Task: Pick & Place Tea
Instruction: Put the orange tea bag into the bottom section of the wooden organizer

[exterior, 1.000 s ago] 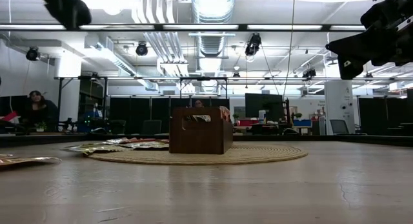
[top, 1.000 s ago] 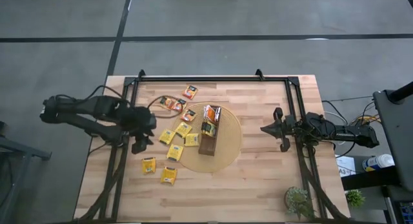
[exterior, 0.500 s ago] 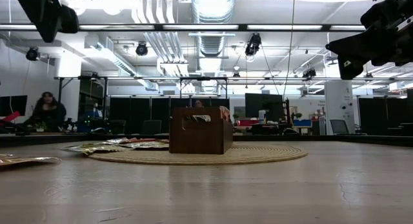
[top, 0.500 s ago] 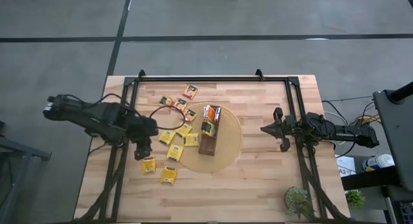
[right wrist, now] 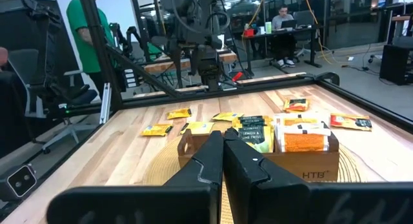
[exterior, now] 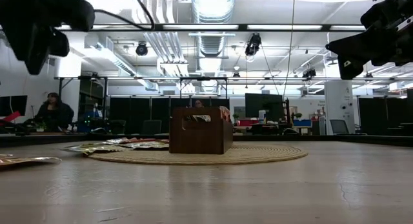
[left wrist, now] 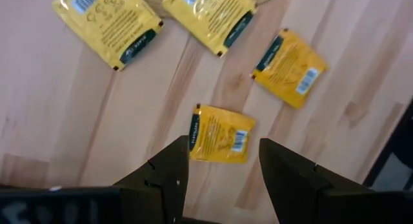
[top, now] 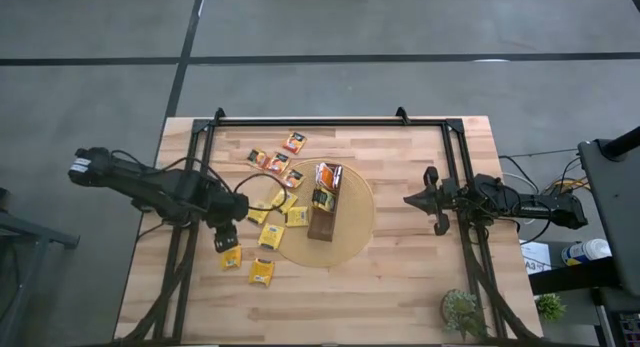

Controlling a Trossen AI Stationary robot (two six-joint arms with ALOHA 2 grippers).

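Note:
Several yellow and orange tea sachets [top: 270, 235] lie flat on the wooden table left of the dark-brown tray [top: 322, 202], which stands on the round tan disc [top: 350, 232] and holds orange and dark green sachets [right wrist: 303, 137]. My left gripper [top: 225, 235] hovers open above one yellow sachet [left wrist: 219, 135] near the table's left side. That sachet shows just beyond the fingertips in the left wrist view, and three more [left wrist: 290, 68] lie farther off. The low view puts this gripper [exterior: 35, 30] well above the tabletop. My right gripper [top: 432, 202] waits shut, raised over the table's right side.
A black frame rail [top: 330, 120] runs around the table's far and side edges. A small potted plant [top: 462, 309] stands at the near right corner. A dark cable loops over the sachets near the left arm [top: 262, 187]. People sit in the room behind [exterior: 51, 111].
My left gripper has moved toward the table's near edge and a little to the right while coming down, ending over a yellow sachet. The right arm and the sachets have kept still.

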